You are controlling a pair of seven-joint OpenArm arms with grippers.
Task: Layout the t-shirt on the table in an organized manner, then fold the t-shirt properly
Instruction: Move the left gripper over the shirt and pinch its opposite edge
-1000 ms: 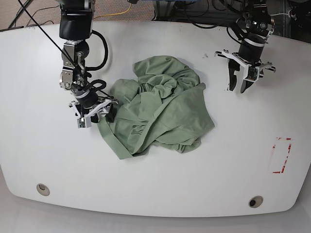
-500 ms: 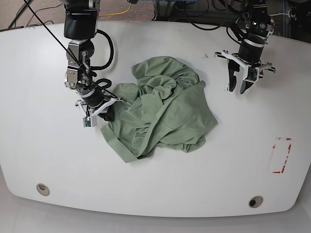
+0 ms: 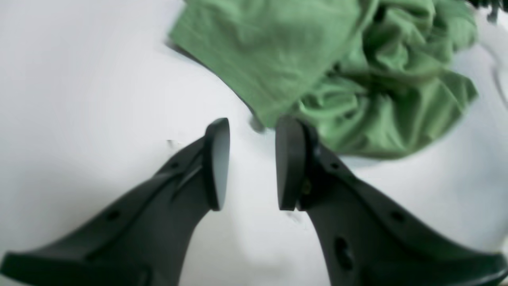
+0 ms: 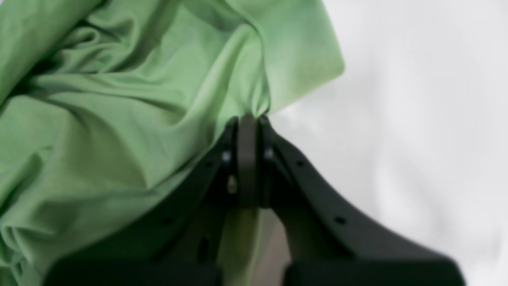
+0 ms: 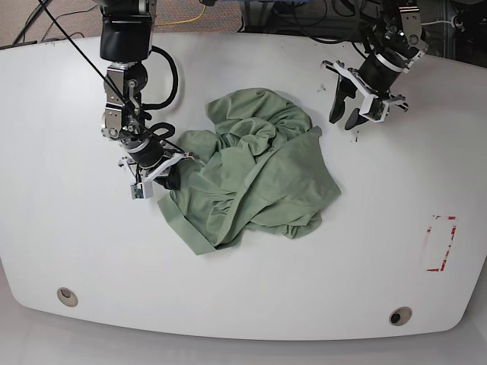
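1. The t-shirt (image 5: 251, 171) lies in a crumpled heap near the middle of the table (image 5: 61, 228), nowhere near flat, so the laying-out step looks barely begun.
2. The right gripper (image 4: 248, 119) is clenched on a pinch of the shirt's edge, on the heap's side toward the table's left edge in the base view. The cloth bunches into a tight pucker at the jaws.
3. The left gripper (image 5: 351, 97) hangs released, jaws apart and holding nothing, above bare table toward the far right corner, just off the heap.
4. To do this well, I judge the free gripper should take a matching edge or corner, not a middle fold.
5. Pulling the two grips apart slowly, low over the table, should spread the cloth. A one-sided tug would probably just drag the whole heap.
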